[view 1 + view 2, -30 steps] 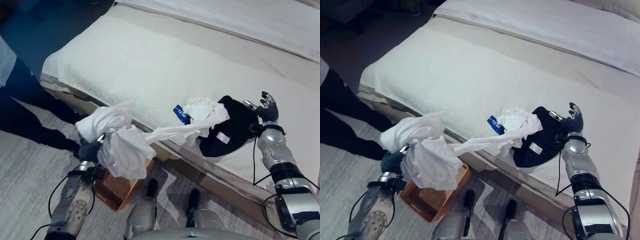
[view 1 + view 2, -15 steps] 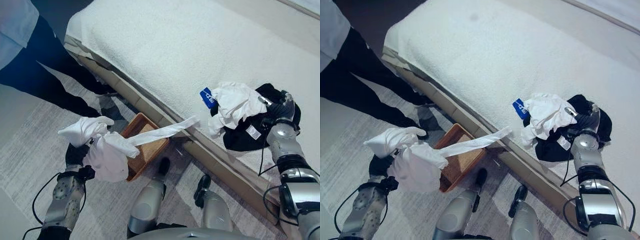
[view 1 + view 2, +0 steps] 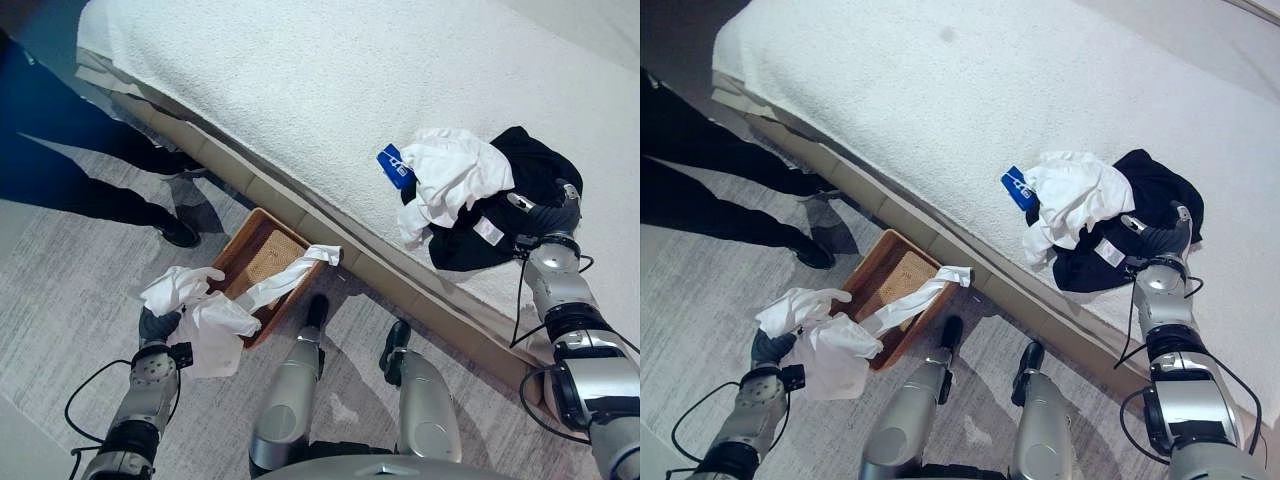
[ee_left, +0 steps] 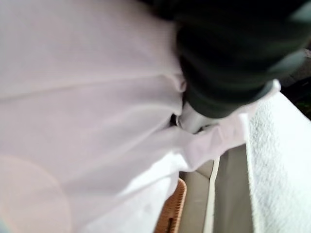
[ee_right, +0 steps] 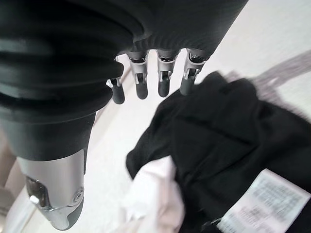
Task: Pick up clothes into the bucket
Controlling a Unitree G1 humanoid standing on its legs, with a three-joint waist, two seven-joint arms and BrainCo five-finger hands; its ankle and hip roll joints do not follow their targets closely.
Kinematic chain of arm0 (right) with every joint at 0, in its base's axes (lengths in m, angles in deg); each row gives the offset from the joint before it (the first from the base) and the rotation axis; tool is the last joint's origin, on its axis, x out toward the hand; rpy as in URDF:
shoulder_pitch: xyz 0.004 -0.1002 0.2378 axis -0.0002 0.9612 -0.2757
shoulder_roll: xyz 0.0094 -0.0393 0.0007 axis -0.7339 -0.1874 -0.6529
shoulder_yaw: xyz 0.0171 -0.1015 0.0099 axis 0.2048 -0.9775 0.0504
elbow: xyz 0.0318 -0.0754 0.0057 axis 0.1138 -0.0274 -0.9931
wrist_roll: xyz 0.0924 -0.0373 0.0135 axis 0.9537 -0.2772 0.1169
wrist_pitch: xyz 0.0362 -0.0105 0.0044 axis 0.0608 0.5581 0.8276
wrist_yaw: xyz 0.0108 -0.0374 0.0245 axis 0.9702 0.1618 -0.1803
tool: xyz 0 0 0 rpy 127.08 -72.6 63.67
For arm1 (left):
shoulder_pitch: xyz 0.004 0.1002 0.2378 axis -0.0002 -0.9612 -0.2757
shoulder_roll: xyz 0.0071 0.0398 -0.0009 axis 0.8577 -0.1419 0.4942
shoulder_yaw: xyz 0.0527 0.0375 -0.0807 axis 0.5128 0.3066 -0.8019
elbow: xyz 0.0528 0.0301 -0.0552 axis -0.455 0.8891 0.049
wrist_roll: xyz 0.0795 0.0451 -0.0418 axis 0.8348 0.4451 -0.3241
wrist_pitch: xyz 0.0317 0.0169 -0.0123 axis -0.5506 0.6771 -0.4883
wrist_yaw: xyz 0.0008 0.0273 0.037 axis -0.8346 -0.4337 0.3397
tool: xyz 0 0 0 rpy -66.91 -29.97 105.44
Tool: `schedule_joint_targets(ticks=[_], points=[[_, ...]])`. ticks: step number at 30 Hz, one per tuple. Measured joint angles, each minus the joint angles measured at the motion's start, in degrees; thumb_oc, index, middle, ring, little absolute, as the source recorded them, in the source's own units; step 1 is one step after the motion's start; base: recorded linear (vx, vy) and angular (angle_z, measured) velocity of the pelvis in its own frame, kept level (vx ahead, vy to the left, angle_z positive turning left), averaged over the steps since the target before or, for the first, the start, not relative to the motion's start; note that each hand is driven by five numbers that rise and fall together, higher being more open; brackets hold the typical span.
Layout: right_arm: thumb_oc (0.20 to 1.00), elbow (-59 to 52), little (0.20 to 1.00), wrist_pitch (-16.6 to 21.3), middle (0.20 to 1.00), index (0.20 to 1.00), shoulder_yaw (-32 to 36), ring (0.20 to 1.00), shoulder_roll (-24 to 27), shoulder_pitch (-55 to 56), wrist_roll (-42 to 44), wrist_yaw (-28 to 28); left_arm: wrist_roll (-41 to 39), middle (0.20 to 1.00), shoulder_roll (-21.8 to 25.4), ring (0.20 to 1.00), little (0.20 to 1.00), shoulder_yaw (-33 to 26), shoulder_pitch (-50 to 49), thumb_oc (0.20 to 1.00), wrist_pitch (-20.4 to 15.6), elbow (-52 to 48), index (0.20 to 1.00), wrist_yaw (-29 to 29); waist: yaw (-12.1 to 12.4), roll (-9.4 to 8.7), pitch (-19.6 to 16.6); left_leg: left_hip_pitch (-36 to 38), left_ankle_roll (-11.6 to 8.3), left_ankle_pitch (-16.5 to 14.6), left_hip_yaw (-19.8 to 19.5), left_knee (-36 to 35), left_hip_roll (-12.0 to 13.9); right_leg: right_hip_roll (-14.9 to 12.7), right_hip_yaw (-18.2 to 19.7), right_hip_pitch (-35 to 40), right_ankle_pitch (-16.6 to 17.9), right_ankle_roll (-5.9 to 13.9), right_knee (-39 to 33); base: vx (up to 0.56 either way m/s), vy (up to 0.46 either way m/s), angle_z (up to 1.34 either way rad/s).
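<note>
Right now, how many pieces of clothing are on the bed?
2: a white garment lying over a black garment near the bed's edge by the right hand; more may be hidden beneath.

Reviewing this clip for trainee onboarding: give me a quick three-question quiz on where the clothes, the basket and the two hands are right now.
1. True or false: the left hand grips the white garment.
2. Where does that garment's trailing end lie?
A. on the bed
B. across the wicker basket
C. flat on the carpet
3. Fill in: on the bed, the white shirt lies partly on top of the ____ garment, beside the right hand.

Key: 1 true; 2 B; 3 black.
</note>
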Motion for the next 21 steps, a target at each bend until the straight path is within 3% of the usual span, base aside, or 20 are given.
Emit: schedule_joint_targets(ticks=[14, 15, 17, 18, 19, 20, 21], points=[[1.0, -2.84, 1.0, 0.26, 1.0, 1.0, -0.66, 1.0, -4.23, 5.8, -0.47, -0.07, 4.51, 0.2, -0.71, 0.2, 0.2, -2.63, 2.74, 0.2, 0.43, 1.12, 0.2, 6.93, -1.56, -0.3, 0.21, -1.13, -0.04, 0.01, 0.85, 0.37, 0.93, 0.86, 0.49, -1.31, 0.23, -0.29, 0.06, -0.02, -0.002, -0.03], [1.0, -3.23, 1.0, 0.49, 1.0, 1.0, -0.78, 1.0, -4.24, 5.67, -0.47, -0.13, 4.54, 0.228, -0.48, 0.228, 0.228, -2.56, 4.11, 0.228, 0.53, 1.35, 0.228, 7.34, -1.56, -0.44, 0.41, -2.23, -0.05, 0.01, 0.91, 0.82, 0.92, 0.83, 0.63, -2.5, 0.24, -0.36, 0.66, -0.04, 0.006, -0.02], [1.0, -4.35, 1.0, 0.52, 1.0, 1.0, -1.71, 1.0, -4.38, 5.49, -0.44, -0.15, 4.84, 0.495, 0.27, 0.495, 0.495, -2.47, 6.53, 0.495, 0.79, 1.62, 0.495, 7.75, -1.58, -0.96, 1.67, -3.5, -0.07, 0.03, 0.99, 1.46, 0.98, 0.88, 0.81, -3.88, 0.32, -0.49, 1.45, -0.06, 0.015, -0.04], [1.0, -4.91, 1.0, 0.53, 1.0, 1.0, -1.97, 1.0, -4.49, 5.48, -0.44, -0.15, 5.71, 0.457, 0.65, 0.457, 0.457, -2.47, 7.31, 0.457, 1.03, 1.92, 0.457, 7.84, -1.64, -1.24, 1.83, -4.11, -0.07, 0.03, 1.1, 1.65, 1.0, 0.98, 1.03, -4.66, 0.34, -0.52, 1.69, -0.06, 0.048, -0.1], [1.0, -6.1, 1.0, 0.67, 1.0, 1.0, -2.09, 1.0, -4.79, 5.01, -0.43, -0.22, 6.92, 0.313, 1.58, 0.313, 0.313, -2.37, 8.61, 0.313, 1.61, 2.69, 0.313, 8.09, -1.93, -1.76, 2.18, -5.65, -0.17, -0.08, 1.37, 2.68, 1.02, 1.09, 1.5, -6.29, 0.5, -0.76, 2.21, -0.02, 0.036, -0.14], [1.0, -6.85, 1.0, 0.77, 1.0, 1.0, -2.31, 1.0, -4.84, 4.61, -0.44, -0.24, 6.92, 0.313, 1.99, 0.313, 0.313, -2.38, 9.23, 0.313, 1.87, 3.06, 0.313, 8.29, -2.41, -2.02, 2.39, -6.64, -0.38, -0.27, 1.53, 3.42, 0.99, 1.23, 1.76, -7.15, 0.58, -0.87, 2.54, -0.04, 0.075, -0.12], [1.0, -7.99, 1.0, 0.99, 1.0, 1.0, -2.75, 1.0, -4.89, 3.85, -0.44, -0.43, 6.93, 0.398, 2.59, 0.398, 0.398, -2.3, 9.79, 0.398, 2.04, 3.7, 0.398, 8.58, -2.79, -2.14, 2.55, -8.22, -0.48, -0.37, 1.62, 4.51, 1.11, 1.39, 1.83, -8.24, 0.83, -1.1, 2.96, -0.02, 0.065, -0.13]])
